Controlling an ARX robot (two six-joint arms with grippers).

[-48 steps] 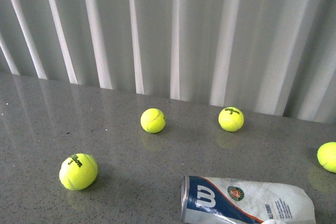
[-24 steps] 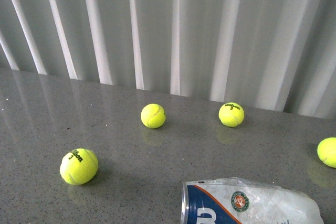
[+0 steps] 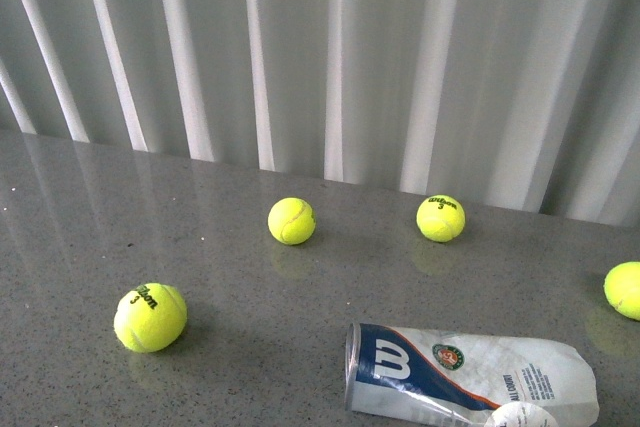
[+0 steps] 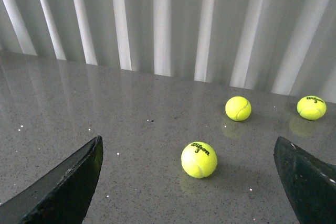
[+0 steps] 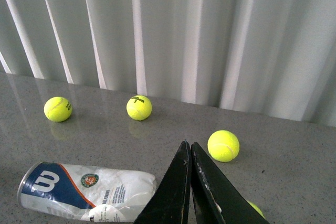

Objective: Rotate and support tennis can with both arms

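Observation:
The tennis can [image 3: 465,377] lies on its side on the grey table at the front right, its blue Wilson end to the left. It also shows in the right wrist view [image 5: 86,190]. My right gripper [image 5: 189,148] is shut and empty, its tips just past the can's pale end. My left gripper [image 4: 189,156] is open wide and empty above the table, with a tennis ball [image 4: 199,159] between its fingers on the table. Neither arm shows in the front view.
Several yellow-green tennis balls lie loose: at front left [image 3: 150,317], mid table [image 3: 291,221], back right [image 3: 441,218] and at the right edge [image 3: 623,290]. One ball [image 5: 223,146] lies just beyond my right fingertips. White pleated curtain [image 3: 320,57] backs the table.
The can has rolled on the spot: its Wilson logo and round emblem turned partly down half a second ago and now face up again. The camera view shifted slightly early on.

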